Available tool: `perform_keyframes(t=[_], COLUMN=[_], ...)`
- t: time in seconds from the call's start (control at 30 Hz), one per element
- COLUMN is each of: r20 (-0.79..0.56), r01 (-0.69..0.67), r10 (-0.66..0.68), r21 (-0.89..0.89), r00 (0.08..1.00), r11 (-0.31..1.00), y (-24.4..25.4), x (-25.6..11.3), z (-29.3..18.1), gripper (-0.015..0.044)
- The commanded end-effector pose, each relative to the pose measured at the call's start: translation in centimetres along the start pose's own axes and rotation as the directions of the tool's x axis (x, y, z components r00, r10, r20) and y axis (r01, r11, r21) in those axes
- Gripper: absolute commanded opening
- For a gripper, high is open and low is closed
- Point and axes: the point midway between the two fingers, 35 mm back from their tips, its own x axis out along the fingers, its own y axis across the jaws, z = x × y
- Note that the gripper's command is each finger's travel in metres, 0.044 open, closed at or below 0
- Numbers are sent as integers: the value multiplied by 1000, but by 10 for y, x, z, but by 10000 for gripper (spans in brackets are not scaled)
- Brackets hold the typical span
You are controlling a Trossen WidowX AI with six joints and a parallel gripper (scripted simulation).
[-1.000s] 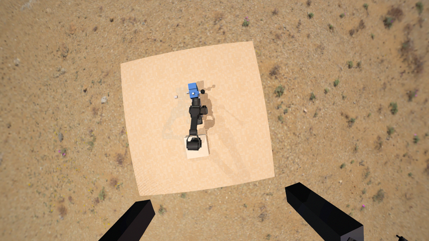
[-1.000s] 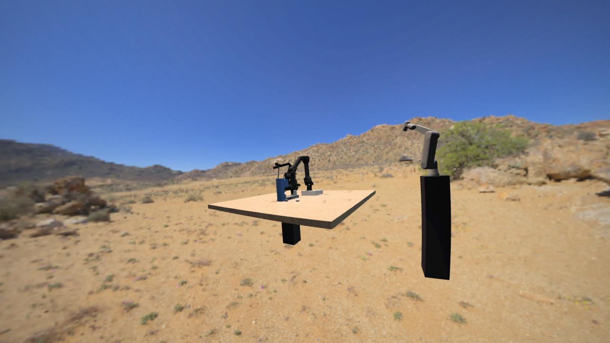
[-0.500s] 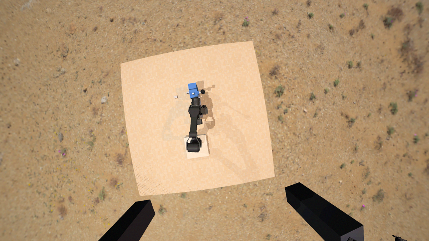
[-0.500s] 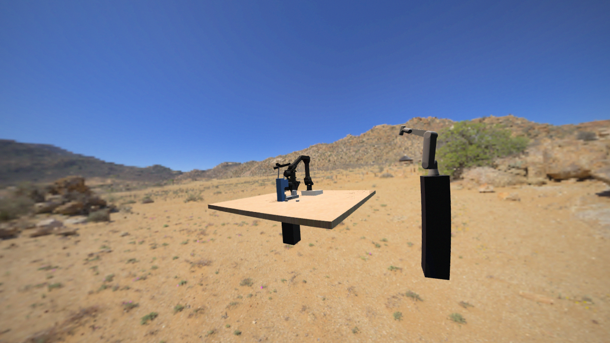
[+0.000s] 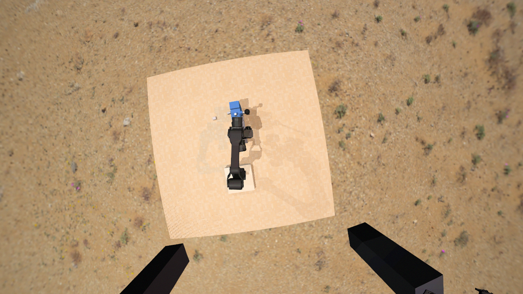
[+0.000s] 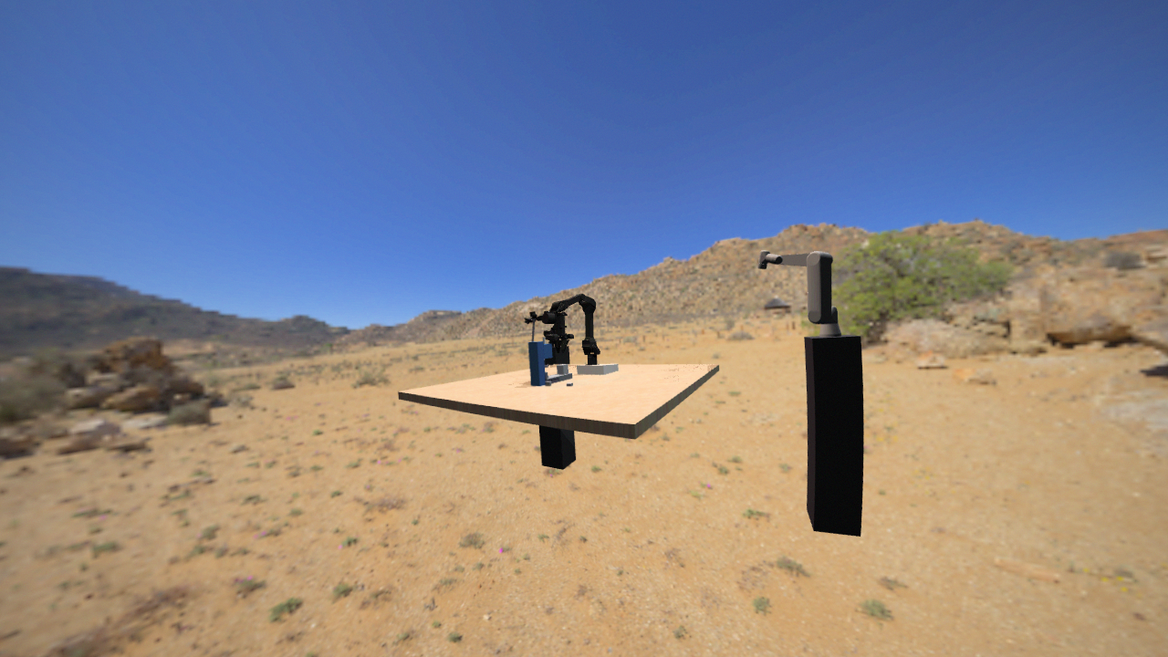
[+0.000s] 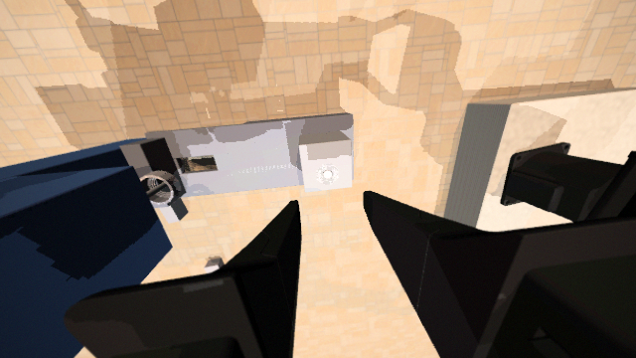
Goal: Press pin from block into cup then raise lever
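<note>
The grey block [image 7: 310,150] stands on the far right end of the press bed [image 7: 248,144] in the wrist view. Its round pale pin [image 7: 328,174] shows on the block's face. The block is well away from the ringed punch part [image 7: 158,188] and the dark slot beside it. My gripper [image 7: 331,202] is partly open, with nothing between its fingertips. It hangs above the block, not touching it. The blue press [image 5: 234,105] [image 6: 537,363] [image 7: 75,224] stands beyond the arm. Its lever has a black knob [image 5: 246,111]. I cannot make out the cup for certain.
A small pale object [image 5: 214,118] [image 7: 214,265] lies on the table beside the press. The arm's white base plate [image 5: 249,187] [image 6: 604,369] is on the near side of the bed. Two black pedestals [image 5: 395,263] [image 5: 157,269] stand off the table.
</note>
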Motion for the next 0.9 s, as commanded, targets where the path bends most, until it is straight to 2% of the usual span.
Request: perform_keyframes(t=[0.0, 0.07, 0.47, 0.73, 0.87], r20=[-2, -2, -2, -2, -4], r01=[11, 11, 11, 16, 12], r10=[-11, -11, -11, -16, -12], r21=[4, 4, 4, 4, -8], r00=[1000, 1000, 1000, 1000, 1000], r11=[1000, 1000, 1000, 1000, 1000], y=[-2, -2, -4, -68, -76], x=[-7, -7, -7, -9, -8], z=[-1, -1, -1, -2, -2], gripper=[72, 30, 30, 30, 30])
